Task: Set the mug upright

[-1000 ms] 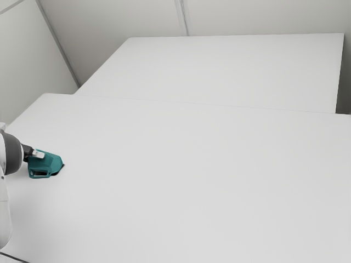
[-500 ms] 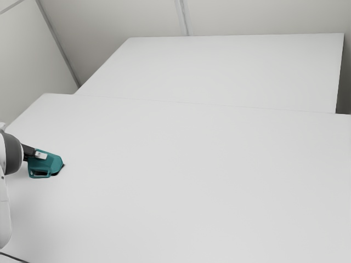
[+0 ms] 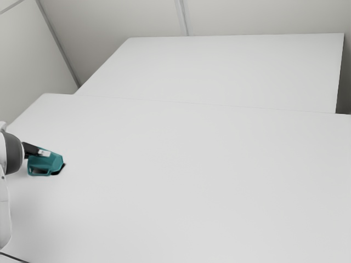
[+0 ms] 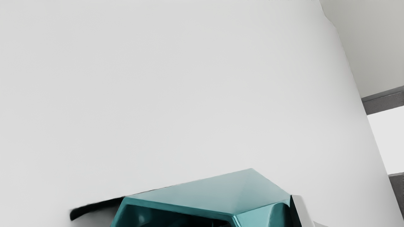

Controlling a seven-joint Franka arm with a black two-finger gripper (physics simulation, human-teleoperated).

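Teal mug (image 4: pixel 214 192) is right at our gripper (image 3: pixel 43 154), near the exterior view's left edge, tipped over at a slant, i.e. not upright. Our gripper reaches onto the mug and meets it, but whether the pincer is apart, together or clamped on the wall, we can't tell. In our wrist view the mug has flat, angled faces w/ a paler sheen on the biggest & a dark hollow below its rim. A black shadow (image 4: pixel 94 206) runs out beside it; w/ the view this tight, we can't be sure how much of the mug's weight the table (image 3: pixel 192 175) takes.

Just behind the gripper is our arm (image 3: pixel 12 153), white w/ a dark grey joint, & a thin dark cable (image 3: pixel 13 257) in the exterior view's lower left corner. The table is plain white, spreading well past the mug. Beyond it is a 2nd white top (image 3: pixel 236 71), then pale walls (image 3: pixel 115 33) w/ grey strips (image 3: pixel 182 16).
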